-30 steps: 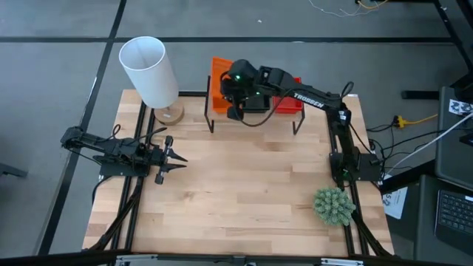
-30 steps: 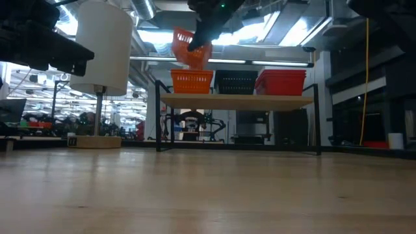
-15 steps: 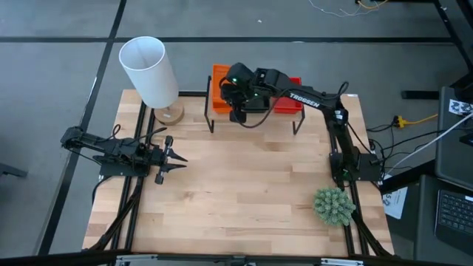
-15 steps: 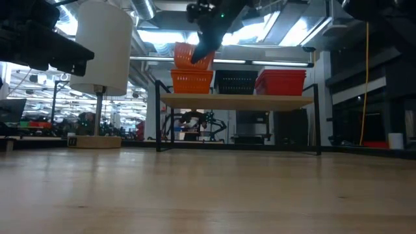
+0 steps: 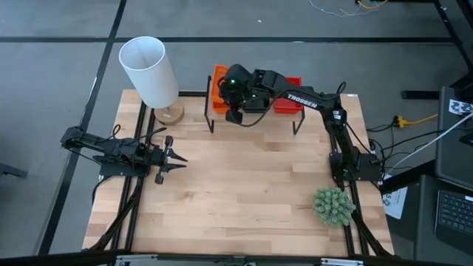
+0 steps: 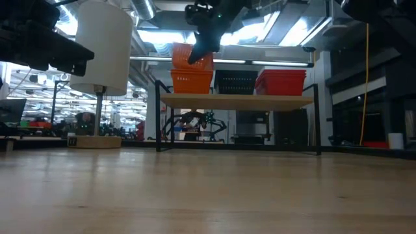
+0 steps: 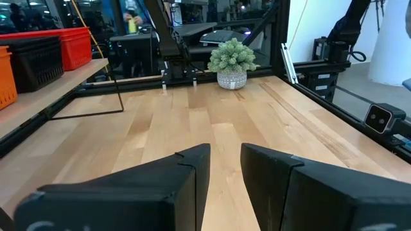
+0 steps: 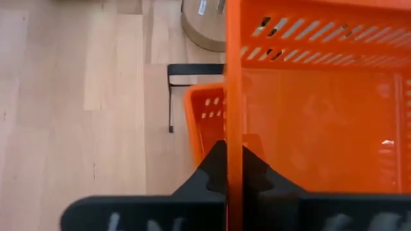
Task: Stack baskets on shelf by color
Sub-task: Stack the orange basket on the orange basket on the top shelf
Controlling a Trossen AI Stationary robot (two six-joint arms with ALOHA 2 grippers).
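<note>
My right gripper (image 8: 234, 176) is clamped on the rim of an orange basket (image 8: 314, 96), upper centre of the high view, held over the orange stack (image 6: 192, 80) at the shelf's (image 6: 237, 101) left end. Black baskets (image 6: 236, 82) centre, red baskets (image 6: 281, 82) right. My left gripper (image 5: 171, 157) rests at left of the table (image 5: 244, 192), fingers slightly parted, empty.

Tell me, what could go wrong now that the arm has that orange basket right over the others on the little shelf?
The right gripper pinches only one wall of the held orange basket. It hangs slightly askew over the orange stack, so it could catch on a rim instead of nesting. A push there might nudge the stack, which sits at the end of the shelf, toward the edge. The black baskets stand right beside, so a sideways drift could bump them.
</note>
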